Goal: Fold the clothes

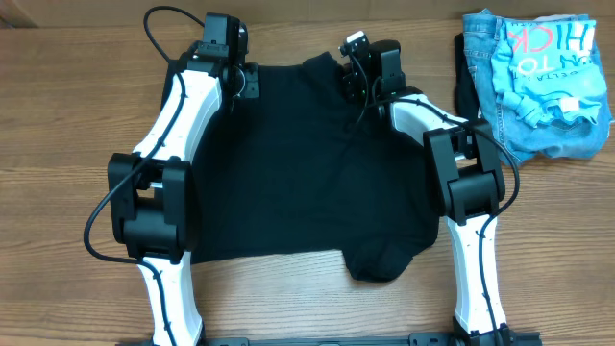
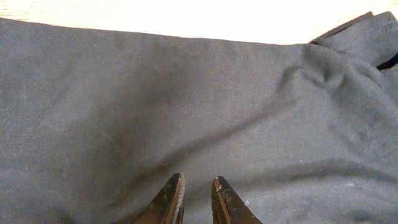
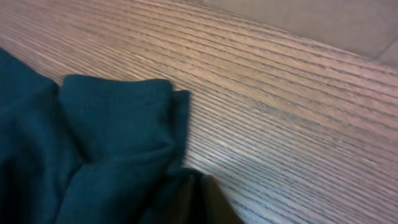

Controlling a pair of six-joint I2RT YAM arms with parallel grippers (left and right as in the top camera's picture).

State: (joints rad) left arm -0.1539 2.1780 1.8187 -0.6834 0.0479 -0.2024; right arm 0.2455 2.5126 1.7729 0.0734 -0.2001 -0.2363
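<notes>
Overhead: black T-shirt (image 1: 307,163) spread flat; left gripper (image 2: 196,199) nearly closed above it, right gripper's (image 1: 357,67) opening unclear.

The black T-shirt (image 1: 298,163) is soft, matt cloth with gentle wrinkles. Just ahead of the left gripper (image 2: 196,199) fingers, its weave looks fine and a bit fuzzy. The table (image 3: 292,106) beside the right fingers is brown wood with long lines. The fingers (image 2: 168,202) look dark, hard and worn.

black T-shirt (image 1: 298,163): 1 | light blue shirt (image 1: 557,82): 1 | jeans (image 1: 478,43): 1 | arms: 2
</notes>
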